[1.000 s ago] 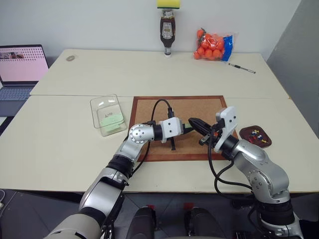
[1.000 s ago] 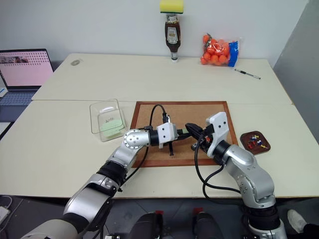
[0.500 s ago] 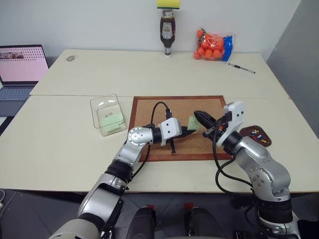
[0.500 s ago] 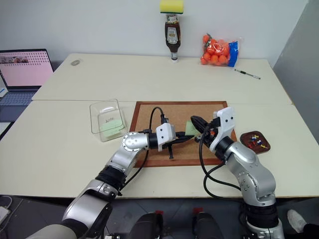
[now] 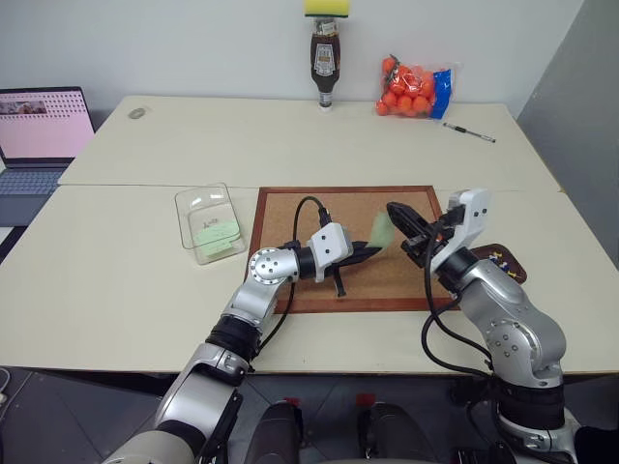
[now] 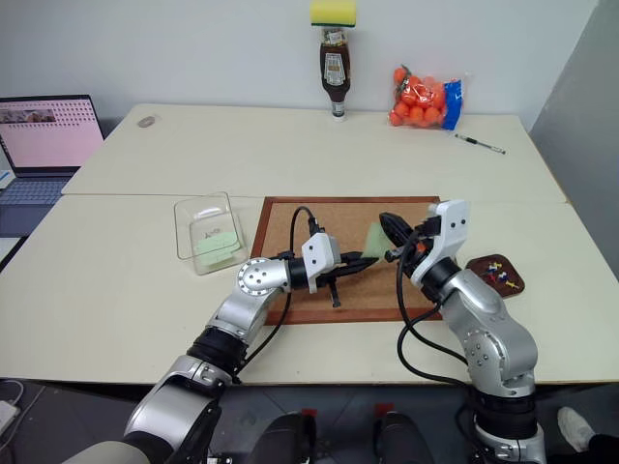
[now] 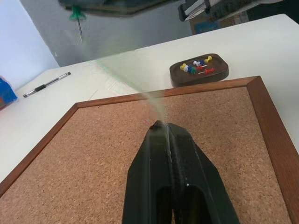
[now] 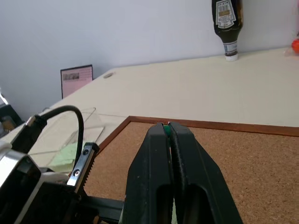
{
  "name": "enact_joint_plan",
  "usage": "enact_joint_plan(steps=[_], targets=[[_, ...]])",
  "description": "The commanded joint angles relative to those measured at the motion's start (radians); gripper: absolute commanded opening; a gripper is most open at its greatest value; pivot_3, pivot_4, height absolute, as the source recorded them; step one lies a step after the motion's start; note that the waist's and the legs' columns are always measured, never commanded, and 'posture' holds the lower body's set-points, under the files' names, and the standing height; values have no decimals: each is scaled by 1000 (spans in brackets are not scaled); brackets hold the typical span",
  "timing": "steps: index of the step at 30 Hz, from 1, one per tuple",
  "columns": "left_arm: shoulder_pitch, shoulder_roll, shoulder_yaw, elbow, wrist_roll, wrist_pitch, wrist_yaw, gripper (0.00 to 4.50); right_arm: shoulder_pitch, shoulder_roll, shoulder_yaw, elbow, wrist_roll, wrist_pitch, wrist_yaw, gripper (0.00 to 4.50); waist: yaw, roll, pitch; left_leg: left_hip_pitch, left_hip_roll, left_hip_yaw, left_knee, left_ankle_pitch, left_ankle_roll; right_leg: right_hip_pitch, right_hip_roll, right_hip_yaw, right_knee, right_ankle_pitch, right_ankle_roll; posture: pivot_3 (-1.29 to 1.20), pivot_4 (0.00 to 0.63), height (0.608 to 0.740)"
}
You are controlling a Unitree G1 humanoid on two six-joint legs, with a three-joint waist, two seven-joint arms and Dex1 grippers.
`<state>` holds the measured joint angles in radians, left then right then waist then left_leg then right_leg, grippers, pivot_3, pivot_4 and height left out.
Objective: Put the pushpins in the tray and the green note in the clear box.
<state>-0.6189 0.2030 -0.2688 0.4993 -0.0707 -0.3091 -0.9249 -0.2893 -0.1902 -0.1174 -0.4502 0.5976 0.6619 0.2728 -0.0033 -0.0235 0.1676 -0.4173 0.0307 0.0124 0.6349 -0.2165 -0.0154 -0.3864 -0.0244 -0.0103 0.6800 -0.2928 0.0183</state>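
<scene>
1. Over the corkboard [image 5: 300, 208], just to 2 o'clock of its centre, the green note [image 5: 382, 232] hangs tilted in the air. The left jaws are clamped on its lower edge.
2. The right jaws, closed, pinch a green pushpin [image 7: 77, 16] at the note's upper end. Whether its needle is free of the paper cannot be told.
3. The step in hand looks like parting pin from paper. It is best done with the right arm drawing straight along the needle while the left holds firm, so the thin slip does not tear.
4. The tray [image 7: 219, 74] sits on the counter [image 5: 126, 280] at the board's 3 o'clock, with several pushpins [image 7: 196, 66] in it. The green one should go low over the tray before the jaws open, or it may bounce out.
5. The clear box [image 5: 193, 205] waits at the board's 9 o'clock with a pale green paper [image 5: 217, 233] inside. The note should be carried there flat and let go low.
</scene>
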Motion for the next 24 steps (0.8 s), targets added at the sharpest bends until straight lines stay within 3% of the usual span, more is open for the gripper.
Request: enact_joint_plan(steps=[1,6,12,24], targets=[[0,-7,18,-50,-7,8,25,55,-16,5,-31,-56,64,17,-19,0,0,0,0,0,0,0,0,0,0,0,0,0,0,0,0,0,150,740],[0,-16,27,-62,-21,38,41,55,-2,-7,-38,-77,125,56,-23,0,0,0,0,0,0,0,0,0,0,0,0,0,0,0,0,0,150,740],[-14,9,20,-36,48,-51,99,55,21,-57,-59,-104,110,47,-28,0,0,0,0,0,0,0,0,0,0,0,0,0,0,0,0,0,150,740],[-5,69,-17,-39,180,-207,171,55,249,-258,-207,-54,-139,-30,-98,0,4,0,0,0,0,1,0,0,0,0,-1,0,-1,-2,4,0,150,740]])
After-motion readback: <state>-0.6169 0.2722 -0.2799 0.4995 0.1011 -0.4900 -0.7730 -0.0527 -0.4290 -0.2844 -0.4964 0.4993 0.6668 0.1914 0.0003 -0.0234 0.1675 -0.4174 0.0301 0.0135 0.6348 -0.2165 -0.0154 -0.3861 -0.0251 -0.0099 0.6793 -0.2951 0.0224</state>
